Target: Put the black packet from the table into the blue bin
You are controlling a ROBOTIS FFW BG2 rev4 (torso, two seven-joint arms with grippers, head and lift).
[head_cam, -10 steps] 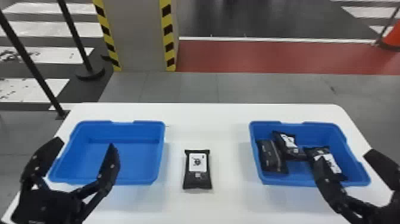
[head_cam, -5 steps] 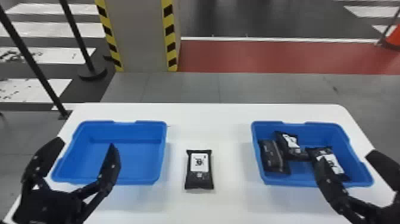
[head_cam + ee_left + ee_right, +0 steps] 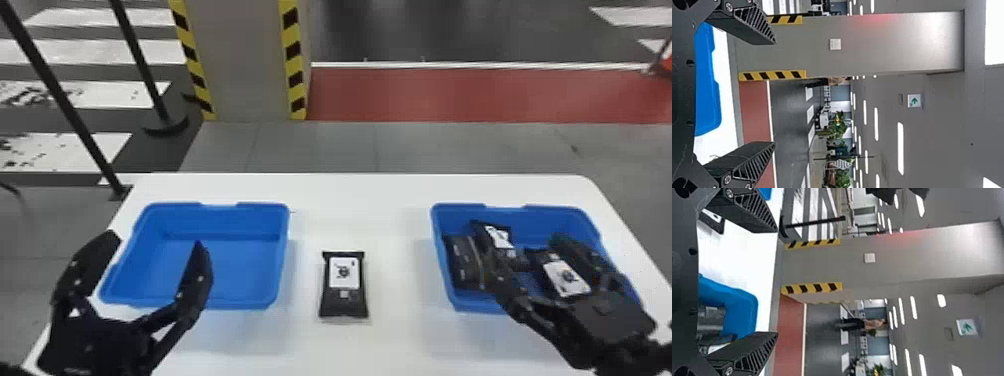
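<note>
One packet (image 3: 344, 300) lies on the table (image 3: 395, 240) between left bin (image 3: 245, 302) and right bin (image 3: 472, 304). Left gripper (image 3: 156, 241) and right gripper (image 3: 777, 282) are spread and empty; swinging the right gripper across too low, I could snag right bin

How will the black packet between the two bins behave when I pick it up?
The black packet probably gives somewhat when squeezed: its flared, flattened ends suggest a soft wrapper. Lying flat on the table, it seems unlikely to roll or tip.
</note>
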